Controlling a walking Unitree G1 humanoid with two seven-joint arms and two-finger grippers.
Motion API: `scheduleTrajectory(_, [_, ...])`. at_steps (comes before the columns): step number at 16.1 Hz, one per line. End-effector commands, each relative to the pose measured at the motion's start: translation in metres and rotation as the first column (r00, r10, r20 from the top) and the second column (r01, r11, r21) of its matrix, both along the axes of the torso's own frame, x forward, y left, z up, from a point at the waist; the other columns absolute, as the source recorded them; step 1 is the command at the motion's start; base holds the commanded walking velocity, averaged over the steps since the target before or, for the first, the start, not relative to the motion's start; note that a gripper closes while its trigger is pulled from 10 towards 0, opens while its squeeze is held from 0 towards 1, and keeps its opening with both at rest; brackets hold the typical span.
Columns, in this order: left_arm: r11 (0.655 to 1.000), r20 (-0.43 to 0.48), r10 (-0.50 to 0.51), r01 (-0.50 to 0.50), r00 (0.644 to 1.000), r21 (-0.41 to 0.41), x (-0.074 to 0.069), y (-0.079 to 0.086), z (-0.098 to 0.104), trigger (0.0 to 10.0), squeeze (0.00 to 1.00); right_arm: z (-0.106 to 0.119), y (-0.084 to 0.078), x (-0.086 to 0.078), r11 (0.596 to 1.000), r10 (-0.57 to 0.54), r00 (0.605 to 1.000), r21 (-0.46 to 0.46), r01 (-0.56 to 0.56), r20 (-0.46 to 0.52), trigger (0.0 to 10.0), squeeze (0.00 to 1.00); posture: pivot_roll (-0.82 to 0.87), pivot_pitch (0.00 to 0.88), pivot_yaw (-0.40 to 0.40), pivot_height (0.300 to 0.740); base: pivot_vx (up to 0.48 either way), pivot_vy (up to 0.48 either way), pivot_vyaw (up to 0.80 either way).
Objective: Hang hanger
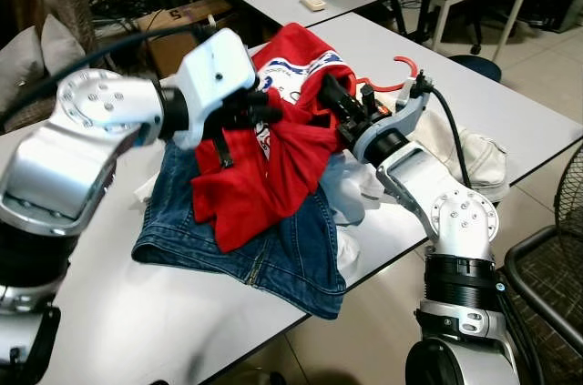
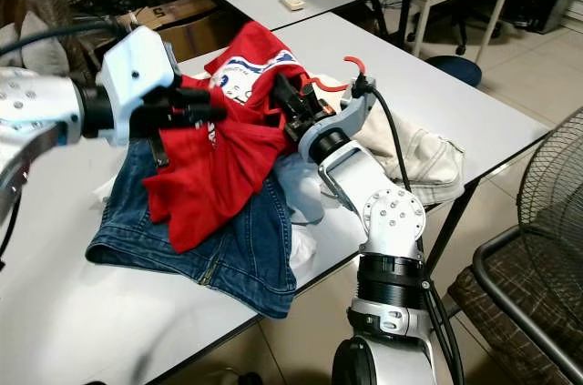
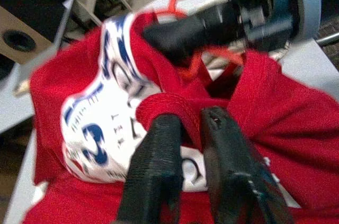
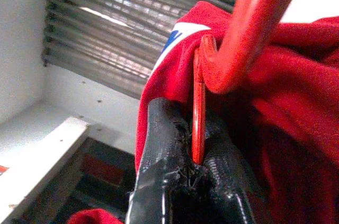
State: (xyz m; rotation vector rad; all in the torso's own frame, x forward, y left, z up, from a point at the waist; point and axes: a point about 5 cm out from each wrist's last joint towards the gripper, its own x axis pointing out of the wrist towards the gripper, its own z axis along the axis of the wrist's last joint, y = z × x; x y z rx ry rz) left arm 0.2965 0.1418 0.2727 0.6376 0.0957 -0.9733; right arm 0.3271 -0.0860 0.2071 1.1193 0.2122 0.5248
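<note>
Right tool [image 4: 193,152] pinches hanger [image 4: 249,28] | left tool [image 3: 193,144] pinches shirt [image 3: 296,128]

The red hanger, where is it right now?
The red hanger is mid-table, pinched in the right gripper and tucked into the red shirt over the jeans.

You have little room between the two grippers: the red shirt [image 1: 273,144] bunches there, heaped on the blue jeans [image 1: 273,248], with the red hanger [image 1: 401,75] hooking up just beside the right gripper [image 1: 335,98]. The white table [image 1: 137,330] lies bare on the near side of the jeans and past the hanger toward the far edge — you can pass there. To the right the cream garment [image 1: 474,153] covers the table's edge, and the black chair [image 1: 547,285] stands beside your right arm — a tight side.
</note>
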Motion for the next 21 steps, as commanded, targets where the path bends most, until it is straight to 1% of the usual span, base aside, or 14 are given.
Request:
scheduleTrajectory(1, [0.998,-0.025,0.058,-0.058,0.998,0.007,0.003,0.011,-0.005,10.0,1.00,-0.001,0.002,-0.003,0.999,0.008,1.000,-0.041,-0.008,-0.003,10.0,0.00,-0.16,0.000,0.155,0.740,0.000,0.000,0.00])
scheduleTrajectory(2, [0.998,-0.033,0.069,-0.068,0.997,0.010,0.003,0.013,-0.007,10.0,1.00,-0.001,0.002,-0.004,0.998,0.007,1.000,-0.060,-0.007,-0.004,10.0,0.00,-0.16,0.000,0.156,0.740,0.000,0.000,0.00])
scheduleTrajectory(4, [0.988,-0.099,0.156,-0.155,0.983,0.013,0.001,0.031,-0.023,10.0,1.00,-0.002,-0.012,-0.008,0.997,-0.024,1.000,-0.075,0.024,0.000,10.0,0.00,-0.15,0.000,0.135,0.740,0.000,0.000,0.00])
scheduleTrajectory(5, [0.983,-0.117,0.185,-0.185,0.976,0.006,-0.001,0.037,-0.027,10.0,1.00,-0.001,-0.015,-0.008,0.997,-0.031,1.000,-0.072,0.031,0.001,10.0,0.00,-0.14,0.000,0.131,0.740,0.000,0.000,0.00])
scheduleTrajectory(6, [0.977,-0.145,0.212,-0.214,0.966,0.000,-0.006,0.046,-0.034,10.0,1.00,0.003,-0.014,-0.009,0.999,-0.025,1.000,-0.029,0.025,0.019,10.0,0.00,-0.14,0.000,0.135,0.740,0.000,0.000,0.00])
scheduleTrajectory(10, [0.969,-0.149,0.244,-0.246,0.958,0.002,-0.013,0.054,-0.047,10.0,1.00,0.007,-0.015,-0.012,0.999,-0.010,0.999,-0.036,0.011,0.040,10.0,0.00,-0.14,0.000,0.135,0.740,0.000,0.000,0.20])
scheduleTrajectory(12, [0.928,-0.160,0.350,-0.365,0.923,-0.076,-0.021,0.059,-0.063,10.0,1.00,0.016,-0.013,-0.026,0.989,0.094,0.990,-0.126,-0.081,0.108,10.0,0.00,-0.14,0.000,0.132,0.740,0.000,0.000,0.79])
scheduleTrajectory(14, [0.864,-0.169,0.454,-0.479,0.875,-0.155,-0.027,0.063,-0.069,10.0,1.00,0.025,-0.011,-0.041,0.970,0.182,0.968,-0.194,-0.148,0.171,10.0,0.00,-0.14,0.000,0.132,0.740,0.000,0.000,0.79])
scheduleTrajectory(15, [0.759,-0.141,0.594,-0.610,0.792,-0.227,-0.032,0.069,-0.069,10.0,1.00,0.033,-0.012,-0.055,0.957,0.237,0.950,-0.219,-0.192,0.203,10.0,0.00,-0.12,0.000,0.126,0.740,0.000,0.000,0.79])
scheduleTrajectory(16, [0.733,-0.135,0.621,-0.633,0.772,-0.249,-0.034,0.069,-0.068,10.0,1.00,0.035,-0.012,-0.059,0.951,0.258,0.942,-0.228,-0.208,0.214,10.0,0.00,-0.12,0.000,0.126,0.740,0.000,0.000,0.79])
scheduleTrajectory(17, [0.682,-0.137,0.656,-0.661,0.742,-0.314,-0.040,0.065,-0.066,10.0,1.00,0.039,-0.008,-0.069,0.939,0.300,0.927,-0.243,-0.245,0.224,10.0,0.00,-0.12,0.000,0.118,0.740,0.000,0.000,0.79])
scheduleTrajectory(19, [0.669,-0.149,0.663,-0.669,0.734,-0.322,-0.044,0.061,-0.069,10.0,1.00,0.039,-0.003,-0.075,0.927,0.329,0.917,-0.260,-0.269,0.225,10.0,0.00,-0.12,0.000,0.109,0.740,0.000,0.000,0.79])
scheduleTrajectory(20, [0.673,-0.157,0.658,-0.669,0.736,-0.317,-0.047,0.058,-0.072,10.0,1.00,0.040,-0.002,-0.076,0.925,0.335,0.915,-0.262,-0.275,0.226,10.0,0.00,-0.12,0.000,0.109,0.740,0.000,0.000,0.79])
scheduleTrajectory(21, [0.658,-0.172,0.668,-0.682,0.724,-0.318,-0.048,0.054,-0.076,10.0,1.00,0.042,0.000,-0.077,0.923,0.341,0.913,-0.261,-0.281,0.223,10.0,0.00,-0.13,0.000,0.103,0.740,0.000,0.000,0.79])
